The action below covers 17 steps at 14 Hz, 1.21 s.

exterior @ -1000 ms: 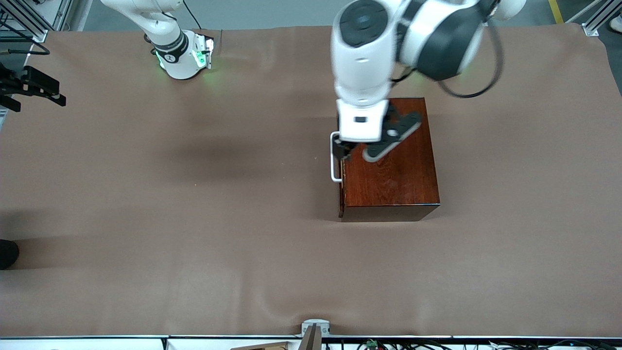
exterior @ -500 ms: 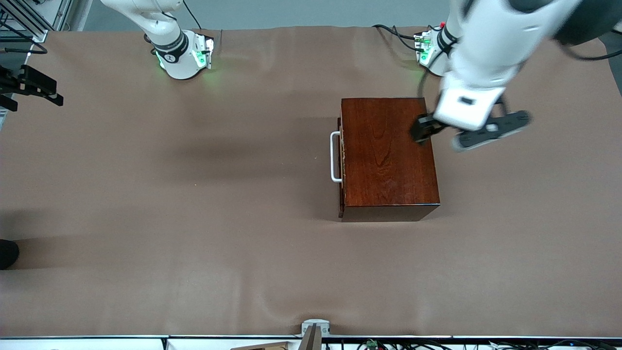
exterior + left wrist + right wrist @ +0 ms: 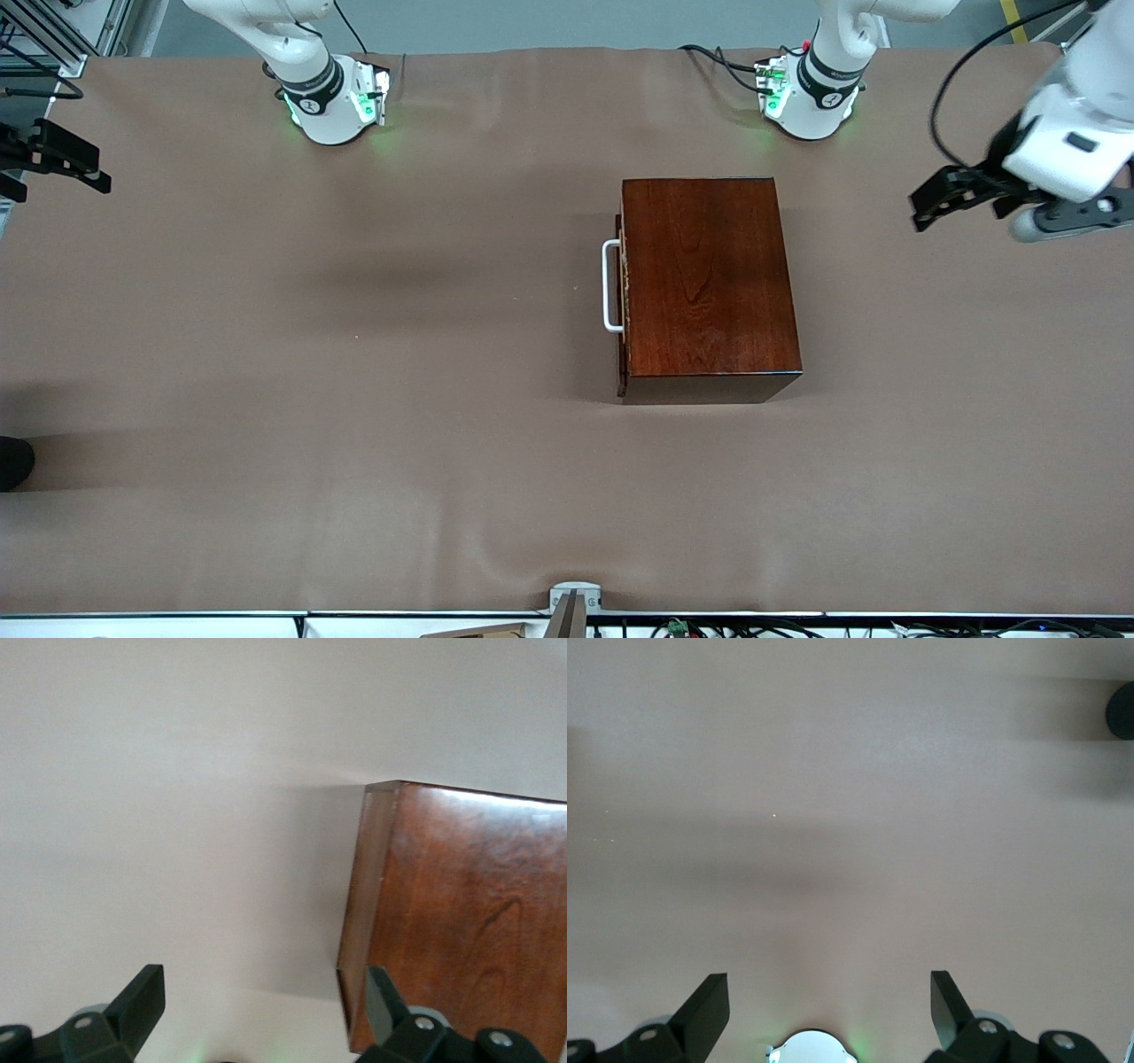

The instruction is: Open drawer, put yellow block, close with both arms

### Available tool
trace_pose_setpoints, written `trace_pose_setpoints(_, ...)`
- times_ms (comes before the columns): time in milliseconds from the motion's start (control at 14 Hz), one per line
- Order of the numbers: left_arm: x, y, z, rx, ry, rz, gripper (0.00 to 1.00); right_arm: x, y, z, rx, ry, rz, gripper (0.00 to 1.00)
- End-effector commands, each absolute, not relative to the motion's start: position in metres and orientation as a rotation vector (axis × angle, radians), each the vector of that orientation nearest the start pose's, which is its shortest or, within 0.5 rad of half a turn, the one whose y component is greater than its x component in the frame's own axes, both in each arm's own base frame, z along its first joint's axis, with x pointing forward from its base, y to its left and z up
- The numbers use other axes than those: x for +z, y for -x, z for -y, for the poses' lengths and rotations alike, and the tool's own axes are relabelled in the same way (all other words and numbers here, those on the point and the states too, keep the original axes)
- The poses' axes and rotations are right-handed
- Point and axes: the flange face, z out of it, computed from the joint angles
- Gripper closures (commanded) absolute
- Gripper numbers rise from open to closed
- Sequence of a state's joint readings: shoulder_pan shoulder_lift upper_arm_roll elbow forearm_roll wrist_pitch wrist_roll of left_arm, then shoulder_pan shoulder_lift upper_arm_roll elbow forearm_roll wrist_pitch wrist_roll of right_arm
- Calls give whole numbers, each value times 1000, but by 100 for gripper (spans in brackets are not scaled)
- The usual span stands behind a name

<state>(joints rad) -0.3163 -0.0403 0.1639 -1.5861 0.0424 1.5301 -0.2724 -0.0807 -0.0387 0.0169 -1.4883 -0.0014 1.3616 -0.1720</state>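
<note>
Since a second ago the left gripper [image 3: 952, 199] has left the white handle [image 3: 610, 285] and swung off the box top to the left arm's end of the table, empty, its jaws apart as the left wrist view confirms [image 3: 266, 1010]. Right gripper [image 3: 830, 1010]: jaws apart, nothing between them, over bare cloth at the right arm's end; only a dark fragment of it shows at the front view's edge [image 3: 53, 159]; this arm waits. Drawer [image 3: 623, 288]: appears pushed in, front nearly flush with the mahogany box [image 3: 709, 279], handle facing the right arm's end; a thin pale line at the seam hints it may not be fully seated. Yellow block: not visible in any view; presumably inside the closed drawer, though that cannot be confirmed. Risks, as judgements: if the drawer is slightly ajar, the task stays unfinished; a fresh push on the front could slide the whole box along the brown cloth [image 3: 354, 372]. Obscured: drawer interior, upper links of both arms, most of the right gripper.
</note>
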Motion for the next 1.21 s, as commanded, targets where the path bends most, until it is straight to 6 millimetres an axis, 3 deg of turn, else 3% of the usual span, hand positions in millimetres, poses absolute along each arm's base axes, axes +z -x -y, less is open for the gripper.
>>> trace_pose_setpoints(0,637,-530,58,-11,3094,156,0,672,-515,35,119,3144,169,0)
trace_pose_setpoints(357,642,-538,48,-30,3094,69,0,671,-515,35,123,3143,172,0)
trace_pose_setpoints(643,637,-543,10,-51,3109,7,0,671,-515,36,123,3141,172,0)
trace_pose_setpoints(857,636,-544,20,-62,3105,-12,0,671,-515,34,123,3141,177,0)
trace_pose_setpoints(1143,643,-546,14,-85,3094,-16,0,671,-515,35,123,3140,175,0)
